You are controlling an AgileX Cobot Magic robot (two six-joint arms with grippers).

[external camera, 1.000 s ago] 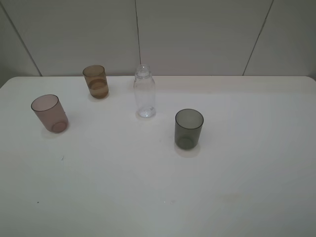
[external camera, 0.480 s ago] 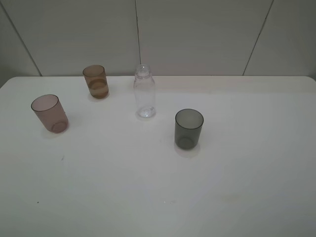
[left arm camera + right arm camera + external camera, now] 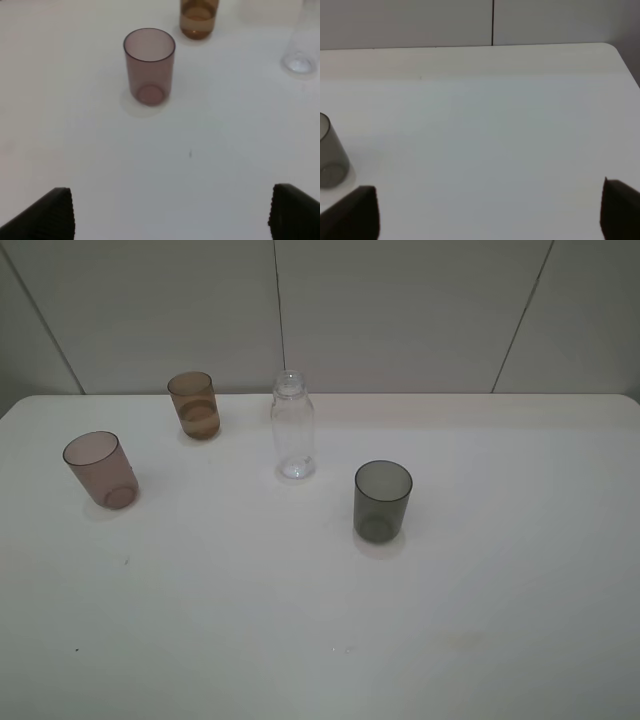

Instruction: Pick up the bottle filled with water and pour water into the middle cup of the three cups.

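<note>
The clear bottle (image 3: pixel 293 427) stands upright near the table's back middle, uncapped; its base shows in the left wrist view (image 3: pixel 301 47). The amber-brown middle cup (image 3: pixel 194 405) stands to its left at the back, also in the left wrist view (image 3: pixel 199 17). The pinkish-mauve cup (image 3: pixel 100 469) is at the left, also in the left wrist view (image 3: pixel 149 65). The smoky grey cup (image 3: pixel 382 501) is right of the bottle, also in the right wrist view (image 3: pixel 329 152). My left gripper (image 3: pixel 170 212) and right gripper (image 3: pixel 490 210) are open and empty, well short of the cups. Neither shows in the exterior high view.
The white table (image 3: pixel 320 620) runs to a grey panelled wall (image 3: pixel 400 310) at the back. Its rounded right back corner shows in the right wrist view (image 3: pixel 612 50). Small dark specks (image 3: pixel 126 561) lie on the table.
</note>
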